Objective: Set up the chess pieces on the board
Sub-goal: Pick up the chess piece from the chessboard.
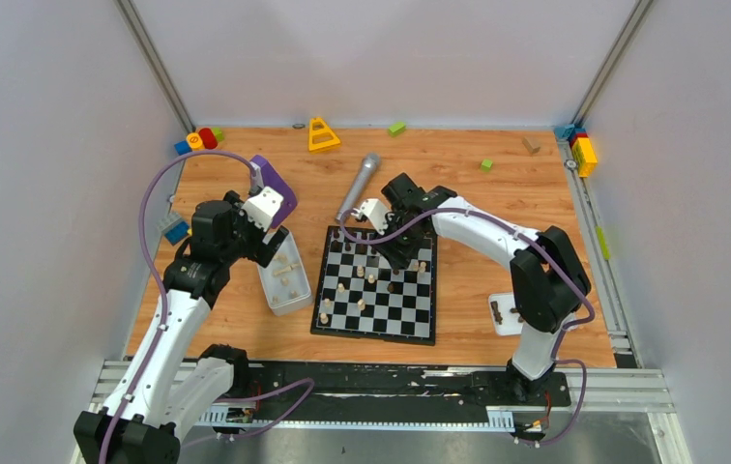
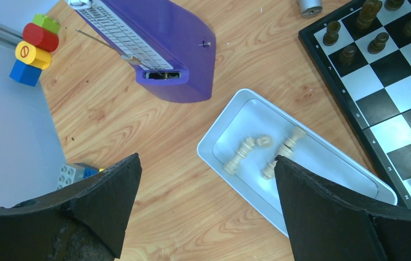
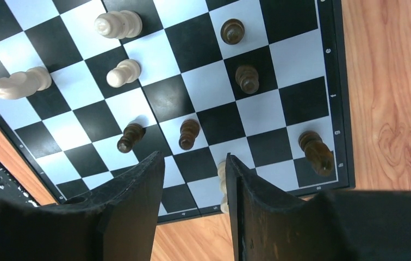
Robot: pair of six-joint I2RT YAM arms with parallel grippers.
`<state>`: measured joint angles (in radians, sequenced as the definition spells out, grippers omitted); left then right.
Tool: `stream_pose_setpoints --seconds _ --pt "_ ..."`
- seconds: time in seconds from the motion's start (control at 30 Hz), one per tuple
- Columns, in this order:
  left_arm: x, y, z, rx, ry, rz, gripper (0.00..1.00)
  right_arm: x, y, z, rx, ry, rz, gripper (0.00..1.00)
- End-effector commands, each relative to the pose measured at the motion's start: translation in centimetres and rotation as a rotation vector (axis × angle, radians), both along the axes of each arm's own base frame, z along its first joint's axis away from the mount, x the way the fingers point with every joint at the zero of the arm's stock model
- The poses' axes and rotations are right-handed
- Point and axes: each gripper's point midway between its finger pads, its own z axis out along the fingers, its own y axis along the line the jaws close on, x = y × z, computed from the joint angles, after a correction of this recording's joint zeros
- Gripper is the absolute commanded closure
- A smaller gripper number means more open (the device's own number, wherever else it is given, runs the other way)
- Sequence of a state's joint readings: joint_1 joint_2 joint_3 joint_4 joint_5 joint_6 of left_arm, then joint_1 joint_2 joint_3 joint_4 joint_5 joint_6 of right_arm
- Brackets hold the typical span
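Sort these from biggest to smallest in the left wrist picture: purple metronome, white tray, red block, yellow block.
1. White tray, its near end hidden.
2. Purple metronome, only a little smaller.
3. Red block and yellow block look about the same, so no ranking between them.

Tray (image 2: 331,163) clear from above; purple metronome (image 2: 165,43) near.

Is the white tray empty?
Not empty. The left wrist view shows a few pale pieces lying on their sides inside the tray.
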<state>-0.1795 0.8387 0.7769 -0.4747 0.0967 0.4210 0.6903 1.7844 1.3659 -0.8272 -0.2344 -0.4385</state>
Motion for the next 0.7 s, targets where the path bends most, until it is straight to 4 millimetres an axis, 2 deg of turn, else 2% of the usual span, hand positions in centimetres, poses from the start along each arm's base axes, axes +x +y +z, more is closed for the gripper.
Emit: stream_pose_setpoints --seconds 0.0,0.3,0.43,0.57,0.67 --pt "0.3 -0.1 1.0 -0.022 -0.04 0.002 0.0 1.0 1.2 -0.6 0.035 -0.004 -0.008 0.54" --pt "0.3 -0.1 0.9 -0.02 -0.04 0.003 0.0 0.6 1.6 -2.4 0.028 0.052 -0.001 0.59" --pt "0.3 -0.1 0.9 -0.02 -0.041 0.001 0.0 1.0 1.5 -2.5 0.015 0.04 -0.003 0.79" --pt "0.3 -0.1 0.9 -0.018 -0.039 0.001 0.0 2.2 1.3 -1.5 0.03 0.011 -0.026 0.92" --pt "0.3 0.0 0.9 -0.018 -0.039 0.002 0.0 3.5 1.1 -0.6 0.046 -0.014 -0.056 0.96"
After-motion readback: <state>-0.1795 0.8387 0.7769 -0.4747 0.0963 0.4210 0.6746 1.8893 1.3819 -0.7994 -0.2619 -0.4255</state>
